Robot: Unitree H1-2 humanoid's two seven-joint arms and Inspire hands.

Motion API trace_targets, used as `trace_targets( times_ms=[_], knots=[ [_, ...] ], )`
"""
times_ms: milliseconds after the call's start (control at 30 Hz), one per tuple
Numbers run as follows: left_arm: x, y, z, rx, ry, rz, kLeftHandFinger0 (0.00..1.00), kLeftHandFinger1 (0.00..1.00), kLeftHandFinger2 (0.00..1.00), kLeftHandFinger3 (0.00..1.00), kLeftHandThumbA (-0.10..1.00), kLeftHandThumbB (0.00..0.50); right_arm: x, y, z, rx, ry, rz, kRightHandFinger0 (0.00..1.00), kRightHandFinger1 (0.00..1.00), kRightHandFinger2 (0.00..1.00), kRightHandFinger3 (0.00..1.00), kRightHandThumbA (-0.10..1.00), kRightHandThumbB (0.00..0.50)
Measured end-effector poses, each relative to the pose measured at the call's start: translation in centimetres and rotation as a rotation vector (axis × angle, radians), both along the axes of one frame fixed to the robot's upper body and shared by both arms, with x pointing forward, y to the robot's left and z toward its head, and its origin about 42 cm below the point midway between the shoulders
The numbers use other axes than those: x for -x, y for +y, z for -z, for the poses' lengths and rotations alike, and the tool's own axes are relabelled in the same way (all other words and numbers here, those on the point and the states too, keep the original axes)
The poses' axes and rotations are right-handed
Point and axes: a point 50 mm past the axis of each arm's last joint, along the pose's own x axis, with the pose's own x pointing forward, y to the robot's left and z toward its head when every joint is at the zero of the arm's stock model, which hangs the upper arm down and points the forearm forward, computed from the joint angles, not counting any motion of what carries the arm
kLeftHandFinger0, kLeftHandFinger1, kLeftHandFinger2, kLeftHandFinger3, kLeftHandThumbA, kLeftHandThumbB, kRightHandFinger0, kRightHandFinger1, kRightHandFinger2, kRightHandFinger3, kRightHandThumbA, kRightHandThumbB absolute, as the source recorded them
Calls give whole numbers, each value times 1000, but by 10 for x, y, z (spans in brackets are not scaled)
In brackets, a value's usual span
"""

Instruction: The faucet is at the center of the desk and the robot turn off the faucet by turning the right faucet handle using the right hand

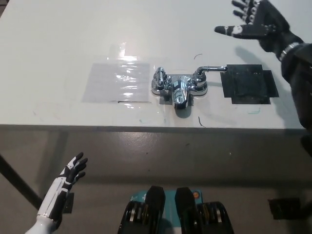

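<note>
The chrome metal faucet [178, 87] sits at frame centre on the white worktop [58, 44], near its front edge. Its right lever handle [210, 70] points toward the black square patch [248, 85]. The black right hand [256, 23], fingers spread and empty, hovers at upper right, apart from the lever, likely positioned for descent; open surface surrounds it. The white left hand [70, 171] rests open at lower left, below the worktop.

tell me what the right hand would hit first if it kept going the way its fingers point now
Probably nothing: the open right hand points toward picture left over bare desk, beyond the faucet and its right handle. Its height is unclear. The left hand rests below the desk edge.
</note>
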Motion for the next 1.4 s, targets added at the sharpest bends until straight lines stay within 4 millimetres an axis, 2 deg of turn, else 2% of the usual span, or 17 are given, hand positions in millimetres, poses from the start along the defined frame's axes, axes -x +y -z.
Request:
trace_targets(
  times_ms=[167,333,367,567,667,867,1000,1067,1133,1400],
  knots=[
    [0,0,0,-2,-3,1,1000,1000,1000,1000,1000,448,-9,8,18,18,89,-6,1000,1000,1000,1000,1000,390],
    [0,0,-1,-3,-7,2,1000,1000,1000,1000,1000,457,-9,7,37,33,146,-4,1000,1000,1000,1000,1000,383],
    [0,0,-1,-2,-8,2,1000,1000,1000,1000,1000,456,-9,7,40,36,153,-4,1000,1000,1000,1000,1000,370],
    [-1,0,-1,-3,-15,5,1000,1000,1000,1000,1000,461,-8,12,50,49,171,-10,1000,1000,1000,1000,1000,413],
    [-1,-1,-1,-3,-15,5,1000,1000,1000,1000,1000,463,-7,17,58,55,191,-16,1000,1000,1000,1000,1000,403],
    [-2,-1,-1,-3,-15,7,1000,1000,1000,1000,1000,475,-5,20,67,68,220,-17,1000,1000,1000,1000,1000,414],
    [-2,-1,-1,-5,-14,7,1000,1000,1000,1000,1000,440,-5,20,69,65,225,-15,1000,1000,1000,1000,1000,416],
    [-2,-1,0,-7,-12,8,1000,1000,1000,1000,1000,442,-5,20,71,61,227,-14,1000,1000,1000,1000,1000,424],
    [-2,0,1,-8,-6,7,1000,1000,1000,1000,1000,439,-5,21,72,57,231,-15,1000,1000,1000,1000,1000,386],
    [-2,-1,2,-13,-4,12,1000,1000,1000,1000,1000,437,-3,27,78,63,245,-23,1000,1000,1000,1000,1000,417]
  ],
)
